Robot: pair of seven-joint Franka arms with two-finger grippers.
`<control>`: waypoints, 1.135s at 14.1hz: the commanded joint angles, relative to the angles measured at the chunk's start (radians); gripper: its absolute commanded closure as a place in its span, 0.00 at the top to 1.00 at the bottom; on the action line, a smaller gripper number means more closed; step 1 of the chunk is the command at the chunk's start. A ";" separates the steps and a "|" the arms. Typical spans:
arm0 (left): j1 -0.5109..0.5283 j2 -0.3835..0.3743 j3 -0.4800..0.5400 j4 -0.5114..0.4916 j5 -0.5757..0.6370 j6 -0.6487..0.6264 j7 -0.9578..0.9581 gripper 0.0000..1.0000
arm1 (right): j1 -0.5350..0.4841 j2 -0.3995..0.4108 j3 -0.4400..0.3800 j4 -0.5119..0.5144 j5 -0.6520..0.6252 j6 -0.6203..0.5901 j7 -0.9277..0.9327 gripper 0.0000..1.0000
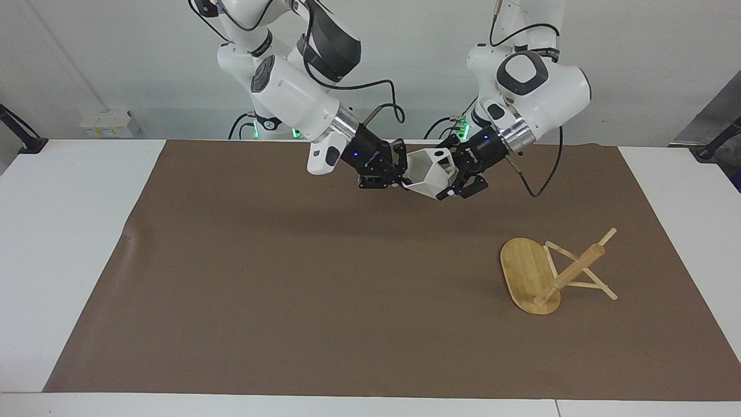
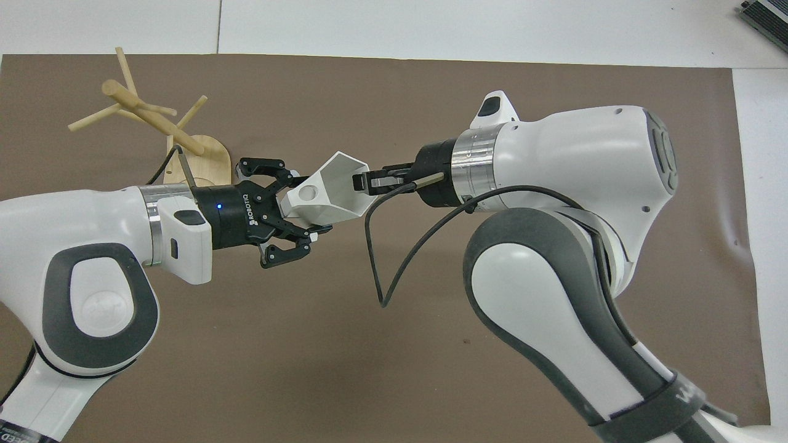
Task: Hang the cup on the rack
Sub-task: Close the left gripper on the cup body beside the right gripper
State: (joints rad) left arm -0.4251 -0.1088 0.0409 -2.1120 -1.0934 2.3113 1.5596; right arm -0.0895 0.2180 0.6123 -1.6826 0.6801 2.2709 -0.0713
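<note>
The white faceted cup (image 1: 431, 171) is held in the air over the brown mat, its pierced handle pointing toward the left arm; it also shows in the overhead view (image 2: 335, 191). My right gripper (image 1: 403, 172) is shut on the cup's rim (image 2: 360, 183). My left gripper (image 1: 454, 174) has its fingers pressed on the cup's handle end from both sides (image 2: 306, 206). The bamboo rack (image 1: 524, 275) stands upright on the mat toward the left arm's end, its oval base flat and its post (image 2: 154, 120) pointing up.
The brown mat (image 1: 289, 278) covers most of the white table (image 1: 69, 231). A black cable (image 2: 394, 264) loops down from the right wrist. The standing rack's thin pegs (image 1: 579, 285) stick out over the mat.
</note>
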 commanded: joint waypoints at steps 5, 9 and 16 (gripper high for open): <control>-0.020 -0.022 0.010 -0.029 -0.030 0.033 -0.001 0.00 | -0.009 -0.022 -0.009 0.008 0.006 -0.024 0.145 0.44; -0.012 -0.020 0.013 -0.031 -0.030 0.042 -0.003 0.00 | -0.009 -0.029 -0.026 0.006 0.006 -0.024 0.148 0.70; 0.009 -0.011 0.017 -0.034 -0.026 0.112 -0.010 0.00 | -0.009 -0.077 -0.241 -0.003 0.003 -0.086 0.140 1.00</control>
State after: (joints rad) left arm -0.4222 -0.1077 0.0597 -2.1263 -1.1021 2.3860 1.5518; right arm -0.0907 0.1728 0.4305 -1.6763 0.6800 2.2262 0.0584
